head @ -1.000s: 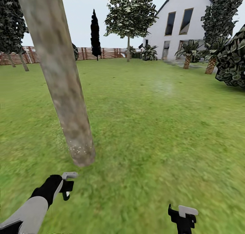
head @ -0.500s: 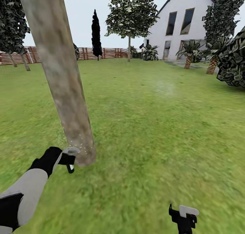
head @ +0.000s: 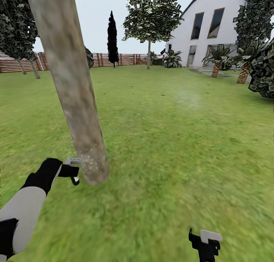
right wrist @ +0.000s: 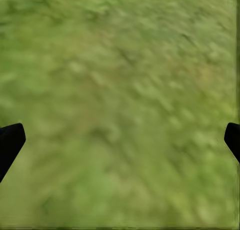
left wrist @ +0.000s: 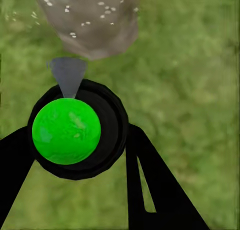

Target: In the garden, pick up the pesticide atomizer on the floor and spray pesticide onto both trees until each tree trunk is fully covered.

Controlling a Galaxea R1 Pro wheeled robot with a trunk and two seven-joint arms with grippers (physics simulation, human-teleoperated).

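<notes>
Grey-brown bark of the tree trunk point(head: 76, 102) is dotted with small white specks near its foot. The left pincer point(head: 72, 170) has been lifted and brought closer to the trunk than a moment ago, and more specks are seen on the bark. So the low part is likely being covered, while the upper trunk is probably not yet done. The pesticide atomizer point(left wrist: 75, 130) is clamped between the left pincer's black fingers point(left wrist: 150, 190), with its grey nozzle aimed at the trunk's foot. The right pincer point(head: 205, 243) hangs low over the grass point(head: 182, 140), spread wide, with nothing held.
</notes>
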